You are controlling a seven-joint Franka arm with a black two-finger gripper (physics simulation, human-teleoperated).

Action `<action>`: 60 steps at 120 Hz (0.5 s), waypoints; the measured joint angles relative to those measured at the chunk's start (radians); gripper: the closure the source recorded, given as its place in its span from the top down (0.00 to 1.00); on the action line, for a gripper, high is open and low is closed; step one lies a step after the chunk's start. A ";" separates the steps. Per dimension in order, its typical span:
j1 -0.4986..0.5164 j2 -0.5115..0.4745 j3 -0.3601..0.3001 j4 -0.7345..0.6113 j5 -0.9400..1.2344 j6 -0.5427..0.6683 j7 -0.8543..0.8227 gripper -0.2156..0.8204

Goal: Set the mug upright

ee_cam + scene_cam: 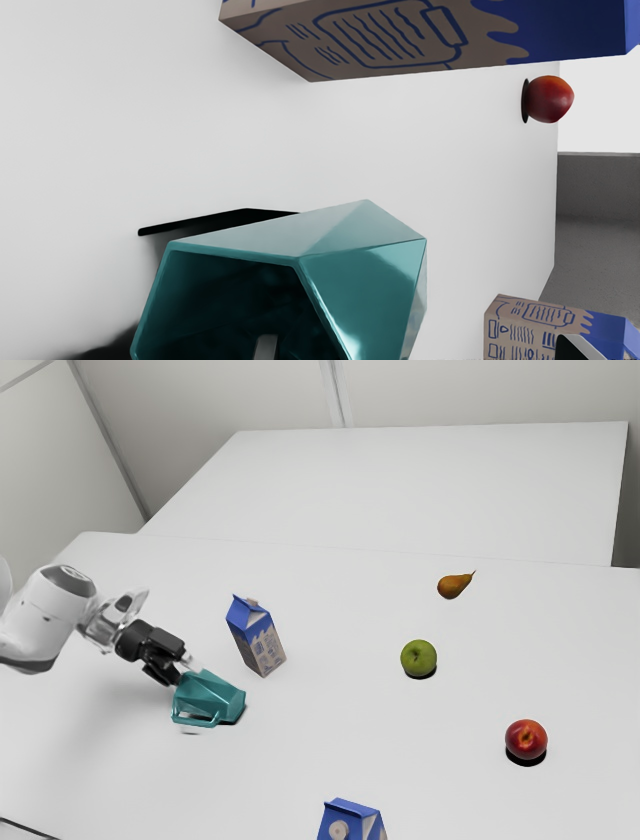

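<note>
Glossy, hard-looking, faceted teal mug [212, 698] lay on its side near the upright blue-and-brown card carton [256, 637], on that carton's exterior-left side, mouth toward the arm. Black two-finger gripper [178, 668] was also left of the carton, at the mug; fingers [266, 348] apart, one at the mouth, one outside, not clamped. Probably light, stiff, slick, maybe brittle. Best hold likely the rim wall, pinched gently inside and out, clear of the handle [198, 721].
</note>
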 joint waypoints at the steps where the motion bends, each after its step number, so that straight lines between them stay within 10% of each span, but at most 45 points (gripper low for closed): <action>1: 0.000 0.000 0.000 0.000 -0.001 -0.001 0.002 0.79; 30: 0.000 0.002 -0.002 -0.003 -0.021 -0.013 0.037 0.28; 60: -0.011 -0.038 -0.005 -0.002 -0.020 -0.017 0.059 0.09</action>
